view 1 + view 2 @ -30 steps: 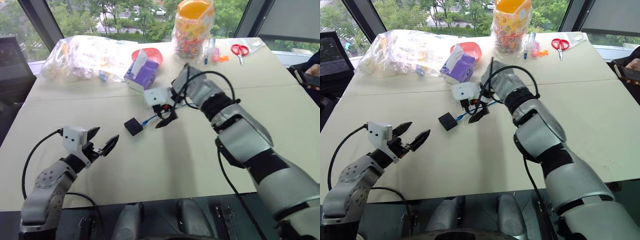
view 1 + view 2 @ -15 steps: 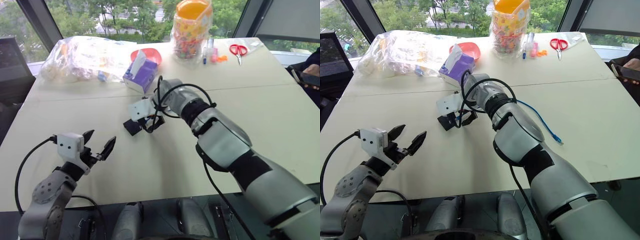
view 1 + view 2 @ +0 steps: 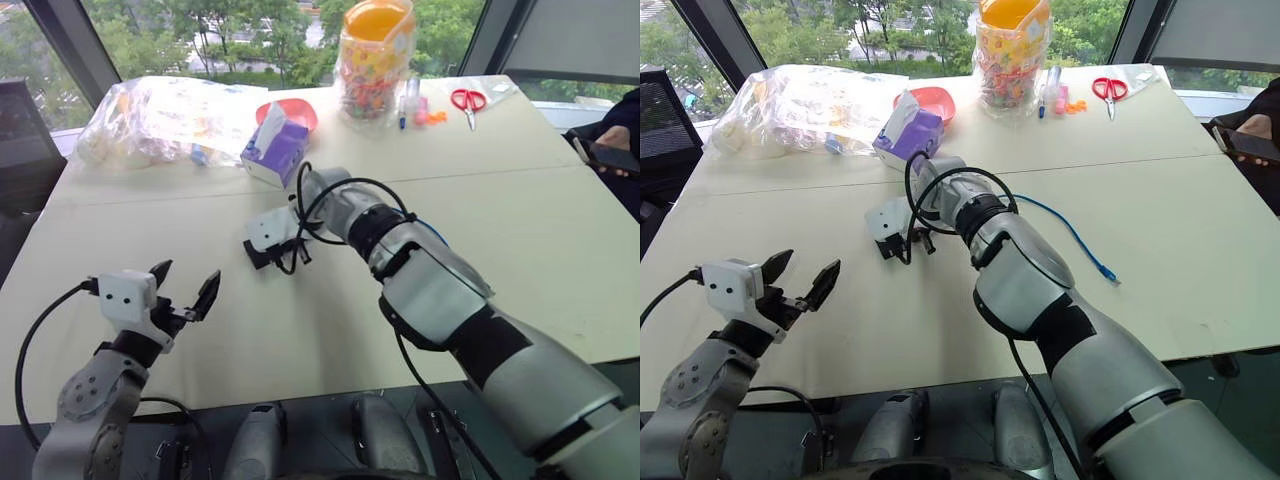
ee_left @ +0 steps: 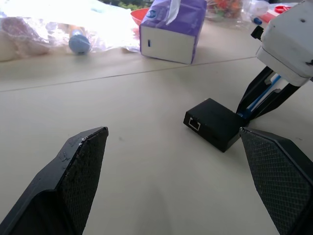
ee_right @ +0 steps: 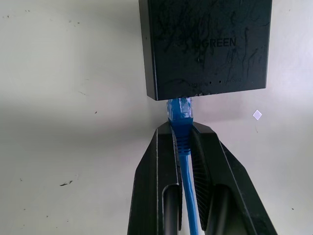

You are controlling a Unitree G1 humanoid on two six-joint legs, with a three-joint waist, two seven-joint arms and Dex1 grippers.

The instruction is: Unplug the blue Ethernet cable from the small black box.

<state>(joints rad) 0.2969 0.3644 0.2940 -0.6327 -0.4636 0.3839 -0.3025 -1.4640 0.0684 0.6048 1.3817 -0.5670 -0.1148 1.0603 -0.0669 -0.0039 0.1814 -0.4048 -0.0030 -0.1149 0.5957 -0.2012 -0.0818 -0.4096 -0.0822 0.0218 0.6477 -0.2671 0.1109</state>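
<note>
The blue Ethernet cable (image 5: 185,147) is a thin, bright blue cord whose clear plastic plug sits seated in a side port of the small black box (image 5: 205,46), a flat, matte black squarish block with scuffed top, lying on the pale table (image 3: 300,330) a little in front of the purple tissue box (image 3: 272,152). In the right wrist view the box's top carries the letters "GREEN" in grey, the start of the word being too faint to read, and a row of tiny marks near the edge by the port that cannot be made out. The left wrist view shows a second, free port on another side of the box. The right gripper (image 5: 183,134) points steeply down at the table and has its two black fingers pinched on the cable just behind the plug, right beside the box without touching it. From there the cable trails off under the right arm across the table and ends in a loose clear plug (image 3: 1108,275) lying well apart from the box. The left gripper (image 3: 183,293) hovers nearer the table's front edge, well apart from the box, fingers spread wide and holding nothing. At the far edge lie red-handled scissors (image 3: 465,101), a jar with an orange lid (image 3: 376,55) and clear plastic bags (image 3: 165,115).
</note>
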